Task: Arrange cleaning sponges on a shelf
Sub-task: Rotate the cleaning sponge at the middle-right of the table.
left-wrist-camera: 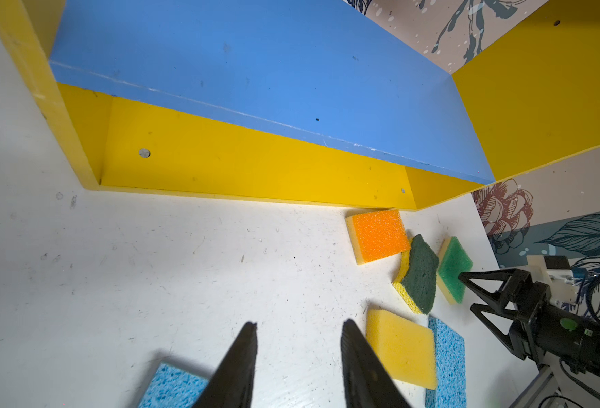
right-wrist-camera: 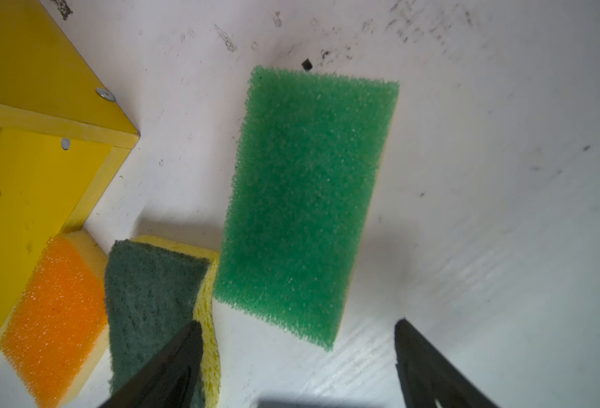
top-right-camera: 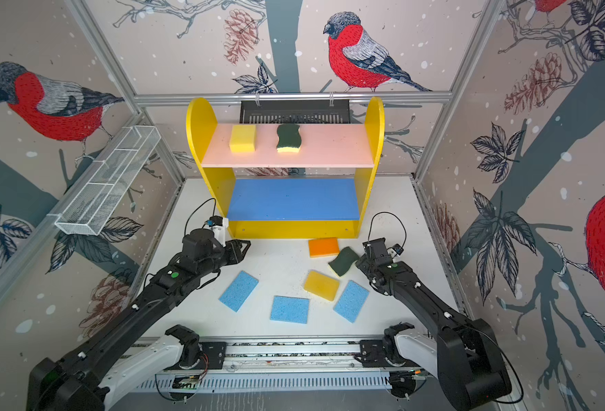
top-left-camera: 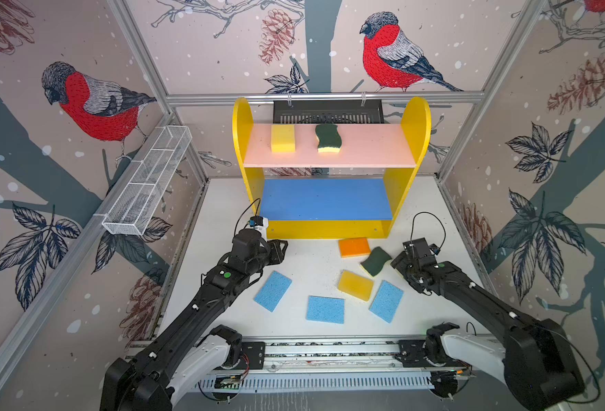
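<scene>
Right end effector (right-wrist-camera: pixel 298 323) gapes empty near the green-topped sponge (right-wrist-camera: pixel 305 205); left end effector (left-wrist-camera: pixel 300 322) part-open, empty.

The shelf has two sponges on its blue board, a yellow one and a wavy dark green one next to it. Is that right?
Not quite. The yellow sponge and the wavy dark-green sponge next to it lie on the pink upper board, not on the blue board. Both top views show this.
</scene>
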